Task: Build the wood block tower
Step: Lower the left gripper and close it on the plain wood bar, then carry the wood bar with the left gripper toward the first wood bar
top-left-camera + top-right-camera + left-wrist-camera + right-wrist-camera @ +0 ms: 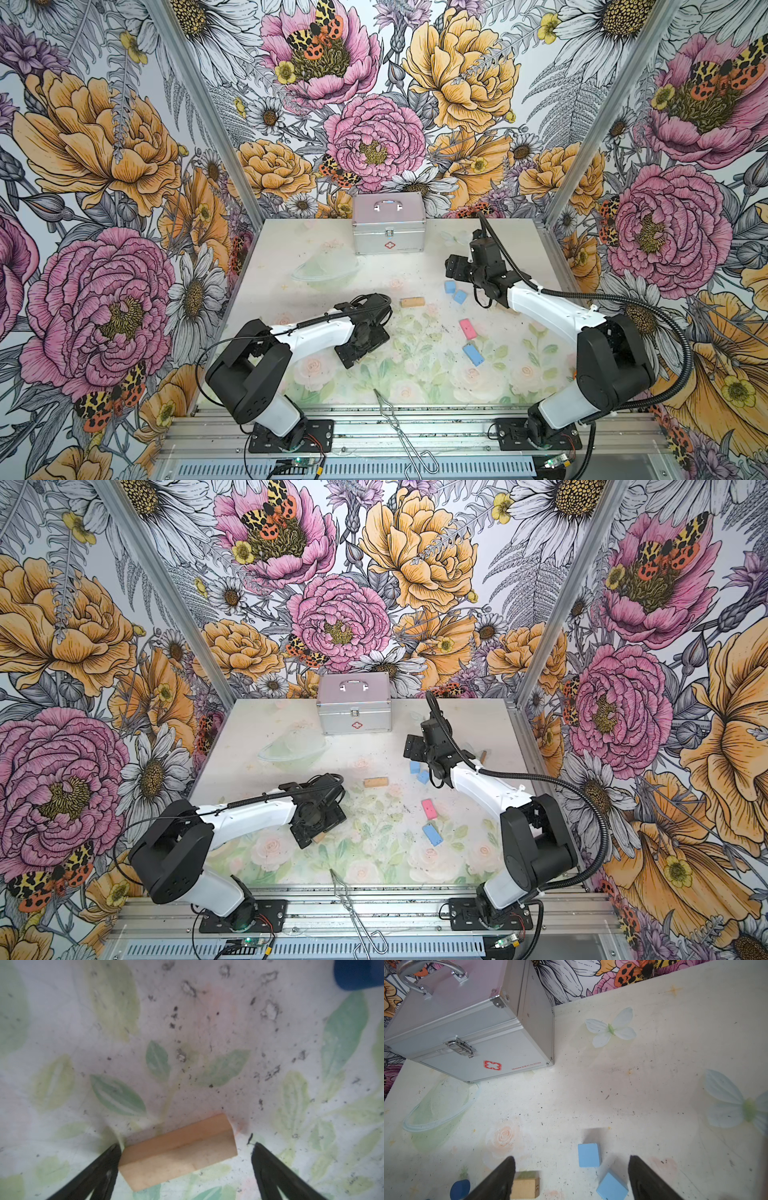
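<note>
My left gripper (pixel 187 1145) is open low over the table, with a plain tan plank (pixel 178 1153) lying flat between its fingers, one end close to a finger; in a top view only a corner of that plank (pixel 319 837) shows. A dark blue cylinder (pixel 357 974) stands farther off. My right gripper (pixel 572 1159) is open above two light blue cubes (pixel 588 1155) (pixel 612 1187), holding nothing. A second tan plank (pixel 412 301), a pink slab (pixel 467 328) and a blue slab (pixel 472 354) lie loose on the table. No tower is in view.
A silver metal case (pixel 388 226) stands at the back middle of the table. Metal tongs (pixel 399 424) lie over the front edge. The end of another tan block (pixel 483 755) shows behind the right arm.
</note>
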You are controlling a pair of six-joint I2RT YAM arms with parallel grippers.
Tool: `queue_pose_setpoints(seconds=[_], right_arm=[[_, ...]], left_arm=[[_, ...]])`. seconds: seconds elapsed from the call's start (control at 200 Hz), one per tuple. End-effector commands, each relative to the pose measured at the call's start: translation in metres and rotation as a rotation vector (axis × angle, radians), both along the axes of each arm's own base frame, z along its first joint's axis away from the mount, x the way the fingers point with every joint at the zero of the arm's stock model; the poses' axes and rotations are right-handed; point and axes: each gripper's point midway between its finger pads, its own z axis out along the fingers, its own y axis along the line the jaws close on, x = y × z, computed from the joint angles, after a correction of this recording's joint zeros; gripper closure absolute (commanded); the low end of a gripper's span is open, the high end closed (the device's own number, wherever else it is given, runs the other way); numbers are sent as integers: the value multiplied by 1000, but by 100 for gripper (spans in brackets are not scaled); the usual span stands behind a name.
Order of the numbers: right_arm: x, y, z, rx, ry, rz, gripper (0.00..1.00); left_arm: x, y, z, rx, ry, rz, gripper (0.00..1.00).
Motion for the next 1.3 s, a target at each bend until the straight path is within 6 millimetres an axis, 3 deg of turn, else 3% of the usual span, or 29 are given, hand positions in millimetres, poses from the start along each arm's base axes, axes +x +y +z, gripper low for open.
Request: queue_pose_setpoints(seconds=[0.0, 0.721, 0.946, 1.261, 1.296], right_arm=[[3, -1, -5, 15, 1, -6, 13], [3, -5, -12, 16, 18, -18, 13], [2, -5, -13, 15, 20, -16, 13], [-2, -12, -10, 9, 14, -31, 13], [-4, -13, -9, 9, 13, -32, 13]], left_arm=[[2, 0, -11, -3, 22, -13, 3], [10, -11, -23, 17, 72, -133, 18], [20, -22, -16, 37, 53, -217, 19], [39, -56, -1, 75, 3, -409, 19], [39, -58, -11, 92, 28, -430, 19]])
